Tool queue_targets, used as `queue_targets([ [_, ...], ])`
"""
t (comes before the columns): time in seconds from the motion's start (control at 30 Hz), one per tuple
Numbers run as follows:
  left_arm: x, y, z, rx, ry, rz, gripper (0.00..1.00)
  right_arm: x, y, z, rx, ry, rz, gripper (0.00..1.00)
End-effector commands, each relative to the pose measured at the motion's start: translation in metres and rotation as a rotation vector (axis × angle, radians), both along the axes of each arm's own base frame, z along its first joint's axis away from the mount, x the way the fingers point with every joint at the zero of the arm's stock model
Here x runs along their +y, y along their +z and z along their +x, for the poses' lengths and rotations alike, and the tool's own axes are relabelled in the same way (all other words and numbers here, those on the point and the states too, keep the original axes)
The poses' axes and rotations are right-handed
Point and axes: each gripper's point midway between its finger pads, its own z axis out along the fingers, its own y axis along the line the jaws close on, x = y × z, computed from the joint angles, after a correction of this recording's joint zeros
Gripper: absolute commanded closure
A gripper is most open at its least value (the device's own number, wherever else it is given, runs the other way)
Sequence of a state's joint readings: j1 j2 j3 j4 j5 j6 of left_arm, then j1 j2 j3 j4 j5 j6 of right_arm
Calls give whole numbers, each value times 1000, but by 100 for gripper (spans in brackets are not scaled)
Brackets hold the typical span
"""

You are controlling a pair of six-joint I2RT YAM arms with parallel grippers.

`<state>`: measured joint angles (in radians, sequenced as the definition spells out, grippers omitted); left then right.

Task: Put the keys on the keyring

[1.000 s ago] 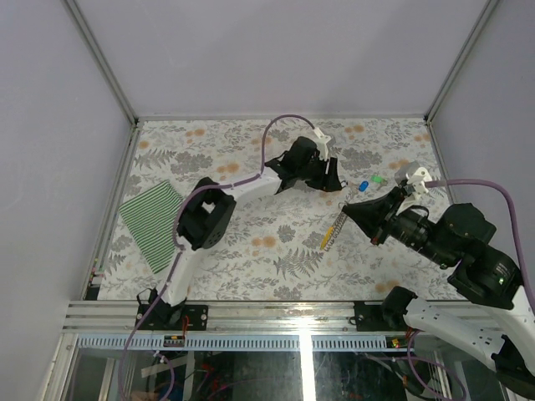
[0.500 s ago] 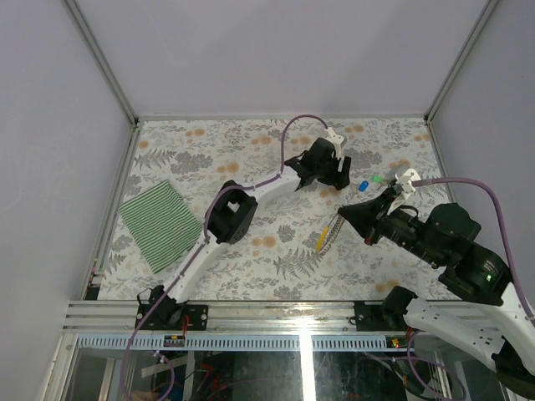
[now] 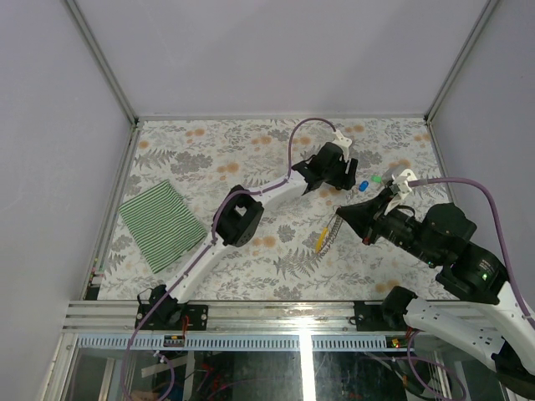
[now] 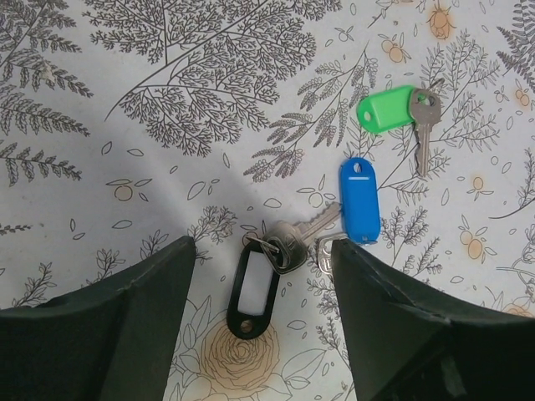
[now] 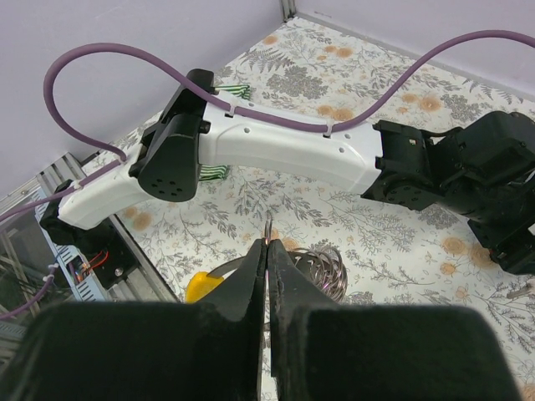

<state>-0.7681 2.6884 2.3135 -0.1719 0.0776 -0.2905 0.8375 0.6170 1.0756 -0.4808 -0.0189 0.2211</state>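
Observation:
The blue-tagged key (image 4: 359,199) and the green-tagged key (image 4: 387,109) lie on the floral table, with a black-tagged key (image 4: 253,282) beside them. My left gripper (image 4: 261,247) is open just above them, its jaws either side of the black-tagged key. From above, the left gripper (image 3: 338,173) is just left of the blue key (image 3: 364,185) and green key (image 3: 378,179). My right gripper (image 5: 267,247) is shut on the keyring's thin metal ring; its coiled chain (image 5: 323,267) and yellow tag (image 5: 203,285) hang below. In the top view the right gripper (image 3: 343,215) holds the keyring (image 3: 328,235) above the table.
A green-and-white striped cloth (image 3: 160,224) lies at the table's left side. The left arm (image 3: 259,196) stretches diagonally across the middle. Purple cables arc above both arms. Walls close in the table at the back and sides.
My left gripper has moved right, closer to the blue and green keys. My right gripper has shifted slightly left with the keyring still in it.

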Motion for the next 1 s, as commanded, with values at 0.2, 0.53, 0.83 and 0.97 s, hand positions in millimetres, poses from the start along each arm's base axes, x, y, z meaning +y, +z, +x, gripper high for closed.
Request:
queue_targets([
  [0.2, -9, -10, 1, 12, 6, -33, 49, 1, 18, 3, -51, -8, 49, 100],
  [0.53, -14, -9, -1, 27, 3, -68, 64, -1, 19, 2, -52, -11, 48, 100],
  [0.83, -14, -9, 1, 30, 13, -78, 81, -2, 19, 2, -51, -12, 46, 100],
  [0.97, -14, -8, 2, 29, 14, -77, 88, -2, 19, 1, -51, -10, 46, 100],
])
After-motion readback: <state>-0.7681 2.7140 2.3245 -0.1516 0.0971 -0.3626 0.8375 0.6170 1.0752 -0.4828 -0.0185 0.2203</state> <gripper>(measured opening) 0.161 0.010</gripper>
